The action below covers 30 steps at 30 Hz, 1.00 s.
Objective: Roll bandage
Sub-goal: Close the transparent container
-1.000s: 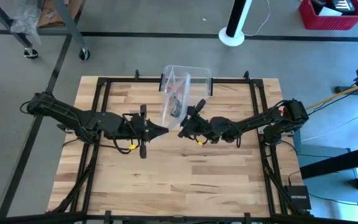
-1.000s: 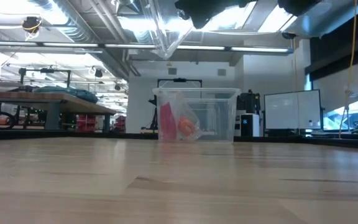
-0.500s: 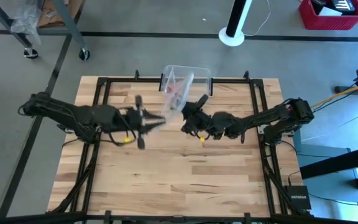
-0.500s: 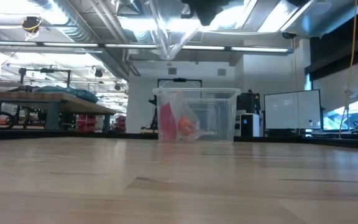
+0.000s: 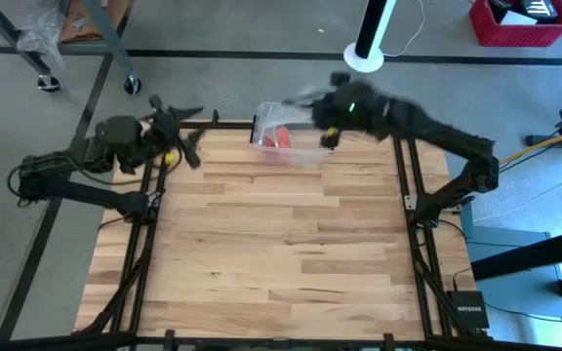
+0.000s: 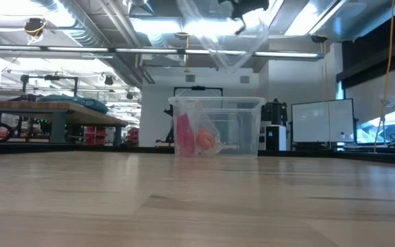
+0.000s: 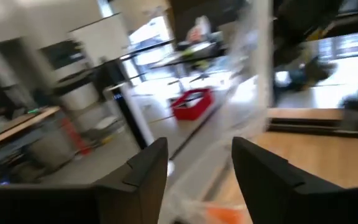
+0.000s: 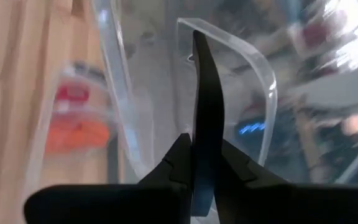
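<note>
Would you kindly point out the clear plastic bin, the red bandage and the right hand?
clear plastic bin (image 6: 242, 130): low view, bare front wall.
red bandage (image 6: 182, 134): low view, middle of the upright band inside the bin.
right hand (image 8: 202, 93): right wrist view, its closed dark fingers.

Both arms are showing as dark, near-black jointed links with bundled black cabling running along them. Left arm (image 5: 76, 175) is carrying a small yellow tag near the wrist; its fingers (image 7: 143, 171) are reading as broad, matte, angular dark blades. Right arm (image 5: 427, 132) is tapering into thin fingers (image 8: 205, 124) with pointed tips.
</note>
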### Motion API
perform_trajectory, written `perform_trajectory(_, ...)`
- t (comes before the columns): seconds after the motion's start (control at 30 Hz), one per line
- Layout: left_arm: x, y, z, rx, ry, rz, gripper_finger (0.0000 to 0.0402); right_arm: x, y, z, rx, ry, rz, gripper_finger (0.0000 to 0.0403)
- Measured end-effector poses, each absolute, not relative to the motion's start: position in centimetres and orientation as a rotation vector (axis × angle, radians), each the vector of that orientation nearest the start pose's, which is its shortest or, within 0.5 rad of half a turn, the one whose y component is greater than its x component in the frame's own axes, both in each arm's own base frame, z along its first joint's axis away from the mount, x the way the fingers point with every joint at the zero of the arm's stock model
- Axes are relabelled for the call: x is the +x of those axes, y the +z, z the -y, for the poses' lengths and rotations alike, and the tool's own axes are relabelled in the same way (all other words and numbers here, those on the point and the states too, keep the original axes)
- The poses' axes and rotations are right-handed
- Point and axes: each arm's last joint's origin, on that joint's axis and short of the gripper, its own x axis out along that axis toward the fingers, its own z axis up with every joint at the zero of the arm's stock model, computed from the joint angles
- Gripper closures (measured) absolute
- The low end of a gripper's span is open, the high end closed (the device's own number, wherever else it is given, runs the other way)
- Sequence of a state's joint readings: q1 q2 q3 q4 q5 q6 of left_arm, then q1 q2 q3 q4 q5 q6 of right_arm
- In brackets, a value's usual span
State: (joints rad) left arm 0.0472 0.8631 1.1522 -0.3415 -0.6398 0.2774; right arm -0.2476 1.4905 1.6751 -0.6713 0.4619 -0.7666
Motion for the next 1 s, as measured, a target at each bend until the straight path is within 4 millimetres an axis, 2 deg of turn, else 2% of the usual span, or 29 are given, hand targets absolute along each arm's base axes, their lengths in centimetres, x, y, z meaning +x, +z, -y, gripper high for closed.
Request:
perform_trajectory(0.17,14.8,42.4,-4.8,0.292,0.745,-0.180,0.0233,26.7,45.2,13.1,-0.563,-0.400,-0.836,0.0368)
perform_trajectory(0.27,15.2,41.3,-6.2,0.282,0.701,-0.211,0.0237,25.7,45.4,15.2,-0.420,-0.314,-0.868,0.0368)
perform_trajectory(0.37,15.8,39.5,-7.8,0.249,0.676,-0.271,0.0238,25.1,44.6,16.6,-0.281,-0.217,-0.931,0.0368)
perform_trajectory(0.5,16.8,37.0,-9.8,0.202,0.615,-0.352,0.0238,25.2,43.0,18.5,-0.134,-0.095,-0.961,0.0368)
perform_trajectory(0.73,18.1,32.6,-12.8,0.130,0.597,-0.467,0.0244,26.8,40.8,21.2,-0.172,-0.074,-0.985,0.0368)
perform_trajectory(0.9,18.9,29.3,-14.3,0.126,0.574,-0.561,0.0245,28.3,39.1,22.3,-0.198,-0.018,-1.007,0.0368)
perform_trajectory(1.0,19.6,28.0,-15.0,0.126,0.557,-0.572,0.0245,28.9,38.4,22.7,-0.196,0.002,-0.996,0.0368)
